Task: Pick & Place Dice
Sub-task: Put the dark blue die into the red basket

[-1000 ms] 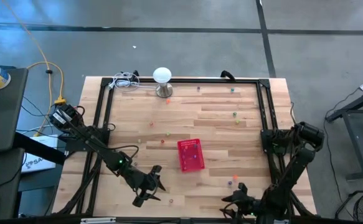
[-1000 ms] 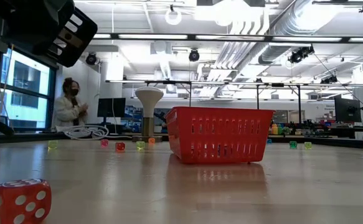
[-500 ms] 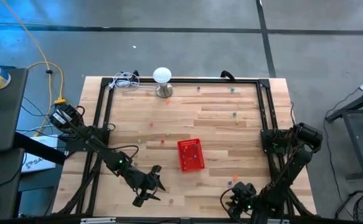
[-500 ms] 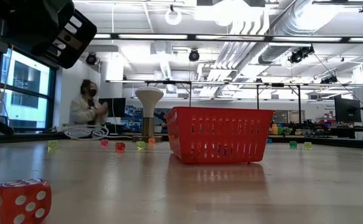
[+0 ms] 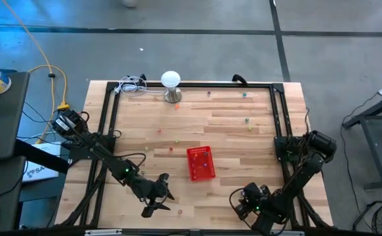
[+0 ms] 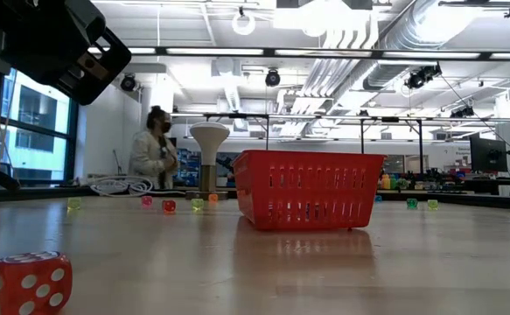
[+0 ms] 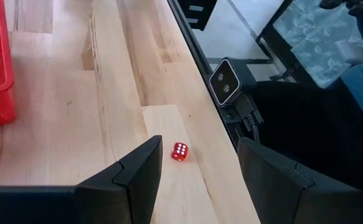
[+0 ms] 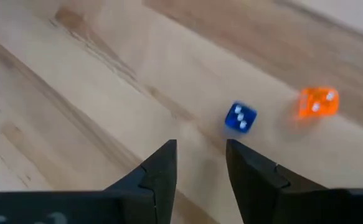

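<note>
We see a wood table (image 5: 230,131) w/ a red basket (image 5: 200,162) at centre. Left gripper (image 7: 197,168), half open and empty, has a red die (image 7: 180,151) just ahead between its fingers. Right gripper (image 8: 201,163), slightly open and empty, has a blue die (image 8: 240,117) just ahead, an orange die (image 8: 319,102) beside it.

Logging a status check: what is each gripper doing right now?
Left gripper: open, empty, a red die on the table between its fingers.
Right gripper: open, empty, above the table near a blue die.
</note>
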Available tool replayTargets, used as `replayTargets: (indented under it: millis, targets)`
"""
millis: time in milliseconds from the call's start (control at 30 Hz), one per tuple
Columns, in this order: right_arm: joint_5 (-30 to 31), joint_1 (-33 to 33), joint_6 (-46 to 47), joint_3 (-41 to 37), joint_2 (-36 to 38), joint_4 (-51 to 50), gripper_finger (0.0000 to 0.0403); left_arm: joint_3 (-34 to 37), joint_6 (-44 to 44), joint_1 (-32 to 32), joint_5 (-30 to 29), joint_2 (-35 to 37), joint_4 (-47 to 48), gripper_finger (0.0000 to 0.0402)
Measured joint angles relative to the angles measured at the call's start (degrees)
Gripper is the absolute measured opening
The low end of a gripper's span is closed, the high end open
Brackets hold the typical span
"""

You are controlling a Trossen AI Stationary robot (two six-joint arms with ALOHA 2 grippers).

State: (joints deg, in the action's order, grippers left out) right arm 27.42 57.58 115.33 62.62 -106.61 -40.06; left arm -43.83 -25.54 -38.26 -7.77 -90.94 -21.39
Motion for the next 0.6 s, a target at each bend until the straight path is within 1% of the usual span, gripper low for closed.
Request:
replayTargets:
  millis: [133,300,433,600]
  targets:
    - [-2.89,0.0,0.41,0.01,0.0,0.41,0.0128,0.0,0.0,0.0,0.0,0.02,0.06,0.0204]
    - [-3.86,0.02,2.94,0.01,0.04,0.53,0.0133,0.0,0.0,0.0,0.0,0.02,0.61,0.0204]
    - [-4.43,0.05,3.15,0.01,0.07,0.58,0.0161,0.0,0.01,0.0,0.0,0.02,1.02,0.0204]
    - [-7.03,0.02,3.39,0.1,0.2,-0.92,0.0202,0.0,0.01,0.0,0.0,0.02,1.0,0.0204]
